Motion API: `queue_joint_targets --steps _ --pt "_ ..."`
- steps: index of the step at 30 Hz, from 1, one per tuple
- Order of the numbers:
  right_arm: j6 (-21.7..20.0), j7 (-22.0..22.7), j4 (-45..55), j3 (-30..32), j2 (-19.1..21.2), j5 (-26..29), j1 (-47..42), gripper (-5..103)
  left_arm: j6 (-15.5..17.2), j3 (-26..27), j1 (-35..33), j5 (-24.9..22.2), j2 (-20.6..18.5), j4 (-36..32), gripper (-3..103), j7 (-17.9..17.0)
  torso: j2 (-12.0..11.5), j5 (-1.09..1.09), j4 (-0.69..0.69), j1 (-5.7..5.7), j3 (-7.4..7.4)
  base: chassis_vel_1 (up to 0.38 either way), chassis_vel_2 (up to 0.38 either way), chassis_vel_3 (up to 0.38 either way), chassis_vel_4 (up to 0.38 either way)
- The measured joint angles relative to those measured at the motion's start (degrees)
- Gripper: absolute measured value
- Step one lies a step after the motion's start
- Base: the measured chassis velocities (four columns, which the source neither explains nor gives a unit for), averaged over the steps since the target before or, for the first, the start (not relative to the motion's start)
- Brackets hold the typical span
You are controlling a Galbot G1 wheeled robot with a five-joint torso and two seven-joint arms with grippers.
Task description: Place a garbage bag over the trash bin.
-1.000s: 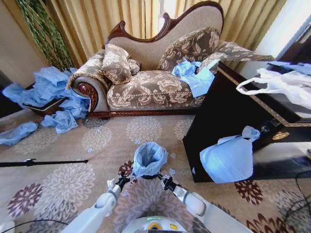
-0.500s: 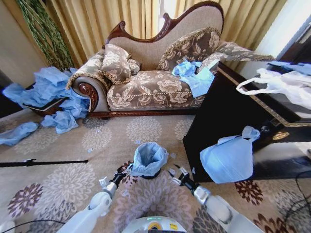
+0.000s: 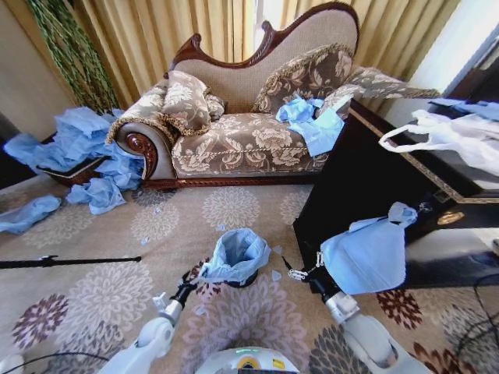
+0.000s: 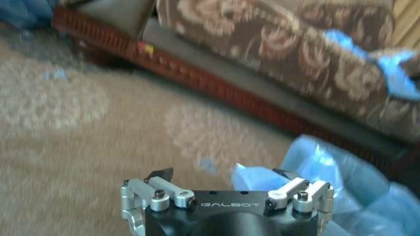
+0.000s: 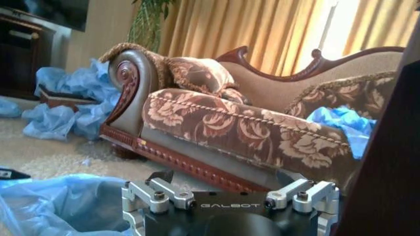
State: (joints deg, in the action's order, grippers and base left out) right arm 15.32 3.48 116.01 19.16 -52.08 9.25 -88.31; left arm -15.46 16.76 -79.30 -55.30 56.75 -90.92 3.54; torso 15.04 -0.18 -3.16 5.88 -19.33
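Light blue garbage bag point(image 3: 236, 255) draped over black trash bin point(image 3: 243, 281) on carpet point(image 3: 93, 292), near sofa point(image 3: 234, 140). Left end effector point(image 3: 184, 287) and right end effector point(image 3: 306, 273) both spread, empty, flanking bin. Lining seemingly finished; next: check rim seating.

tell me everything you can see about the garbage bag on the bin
The garbage bag is thin, crinkly, translucent light blue plastic. It lines the small black trash bin, mouth open upward, its edge folded down over the rim, covering most of the bin. It stands on the patterned carpet before the sofa. Only the left hand touches it.
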Motion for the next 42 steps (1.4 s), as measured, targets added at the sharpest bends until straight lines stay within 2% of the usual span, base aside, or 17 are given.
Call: queue_joint_targets --steps 4,8,9,11,13,16,17,20,22,25,27,28,30,32,34,36,42 --pt "0.03 0.24 0.72 1.17 0.03 -0.49 -1.58 100 -0.44 1.34 -0.71 1.39 0.80 -0.42 100 0.92 0.00 0.00 0.00 0.00 0.00 0.000 0.000 0.000 0.000" --pt "0.06 0.54 1.33 1.93 0.03 -0.94 -3.01 100 -2.19 0.88 -1.19 6.46 1.70 1.59 100 1.00 0.00 -0.03 -0.02 0.00 0.00 0.000 0.000 0.000 0.000" --pt "0.06 0.64 1.73 2.21 0.00 -1.32 -3.81 100 -3.11 0.17 -2.17 8.69 1.86 2.45 100 2.10 0.00 -0.03 0.00 0.00 0.00 0.000 0.000 0.000 0.000" --pt "0.14 0.67 1.86 2.40 -0.17 -1.68 -4.19 100 -3.09 -0.34 -3.22 7.97 1.90 2.41 100 3.25 0.01 -0.03 0.00 0.00 0.00 0.000 0.000 0.000 0.000" --pt "0.43 0.82 1.86 2.68 -0.53 -2.18 -4.66 100 -2.35 -0.45 -4.29 5.92 2.18 1.86 100 4.60 0.00 -0.01 0.01 0.00 -0.01 0.000 0.000 0.000 0.000" --pt "0.92 1.16 1.86 3.43 -1.68 -3.38 -6.28 100 2.20 -0.06 -6.44 -5.54 3.26 -0.25 100 7.07 0.01 -0.02 -0.01 0.00 0.00 0.000 0.000 0.000 0.000" --pt "0.92 1.16 1.86 3.43 -1.68 -3.38 -6.28 100 2.20 -0.06 -6.44 -5.54 3.26 -0.25 100 7.07 0.01 -0.02 -0.01 0.00 0.00 0.000 0.000 0.000 0.000" --pt "1.11 1.47 1.65 3.85 -2.41 -4.36 -8.22 100 7.86 0.33 -7.06 -16.79 3.93 -0.77 100 9.44 0.01 -0.02 -0.01 0.00 0.00 0.000 0.000 0.000 0.000" --pt "1.13 1.55 1.52 3.92 -2.58 -4.66 -8.79 100 9.10 0.30 -6.97 -18.49 4.18 -0.68 100 9.65 0.01 -0.02 -0.02 0.00 0.00 0.000 0.000 0.000 0.000" --pt "1.13 1.62 1.30 3.92 -2.71 -5.03 -9.36 100 9.77 0.38 -6.86 -19.38 4.84 -0.60 100 11.51 0.01 -0.02 -0.01 0.00 0.00 0.000 0.000 0.000 0.000" --pt "1.13 1.71 1.10 3.86 -2.83 -5.27 -9.47 100 9.80 1.00 -7.54 -19.60 4.97 -1.68 100 14.53 0.01 -0.04 -0.02 0.00 -0.01 0.000 0.000 0.000 0.000" --pt "1.12 1.77 0.90 3.78 -3.03 -5.46 -9.47 100 9.30 1.60 -8.73 -18.48 4.57 -2.72 100 18.36 0.01 -0.01 -0.01 0.00 -0.01 0.000 0.000 0.000 0.000" --pt "1.10 1.80 0.67 3.72 -3.31 -5.65 -9.47 100 8.33 2.43 -10.67 -15.03 3.38 -4.42 100 23.48 0.01 0.00 0.01 0.00 -0.01 0.000 0.000 0.000 0.000" --pt "1.09 1.80 0.60 3.69 -3.40 -5.69 -9.46 100 8.00 2.62 -11.16 -14.11 3.06 -4.99 100 24.47 0.01 0.00 0.01 0.00 0.00 0.000 0.000 0.000 0.000" --pt "1.02 1.81 0.12 3.50 -3.77 -5.72 -9.35 100 5.83 3.28 -12.07 -11.22 2.43 -6.62 100 26.27 0.01 -0.01 0.00 0.00 -0.01 0.000 0.000 0.000 0.000" --pt "0.99 1.84 -0.13 3.40 -3.90 -5.72 -9.22 100 5.30 3.46 -12.03 -11.24 2.43 -6.82 100 26.27 0.01 -0.01 -0.01 0.00 0.00 0.000 0.000 0.000 0.000" --pt "0.74 1.97 -1.59 3.03 -4.23 -5.72 -8.48 100 4.65 3.72 -10.19 -16.51 2.68 -5.74 100 27.09 0.01 -0.01 -0.01 0.01 -0.01 0.000 0.000 0.000 0.000"
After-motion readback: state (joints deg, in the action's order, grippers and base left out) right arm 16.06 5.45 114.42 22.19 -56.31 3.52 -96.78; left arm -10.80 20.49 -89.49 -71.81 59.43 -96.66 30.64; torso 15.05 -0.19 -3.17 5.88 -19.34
